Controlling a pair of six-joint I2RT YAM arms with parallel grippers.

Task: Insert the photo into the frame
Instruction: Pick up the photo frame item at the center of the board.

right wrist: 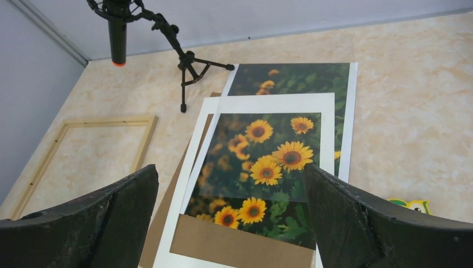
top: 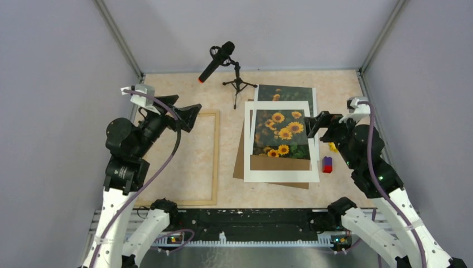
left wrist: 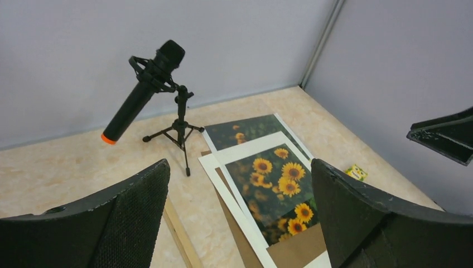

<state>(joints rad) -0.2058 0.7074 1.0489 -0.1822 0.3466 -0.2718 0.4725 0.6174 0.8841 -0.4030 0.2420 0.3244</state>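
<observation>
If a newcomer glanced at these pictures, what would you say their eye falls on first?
The bright sunflower photo, right of centre, draws the eye first, showing through a white mat that lies askew on it. Next come the black microphone on its small tripod at the far edge and the empty wooden frame lying flat on the left.

Sunflower photo (top: 285, 92) lies flat on the right, partly covered; empty light-wood frame (top: 216, 156) lies flat, well apart, left
</observation>
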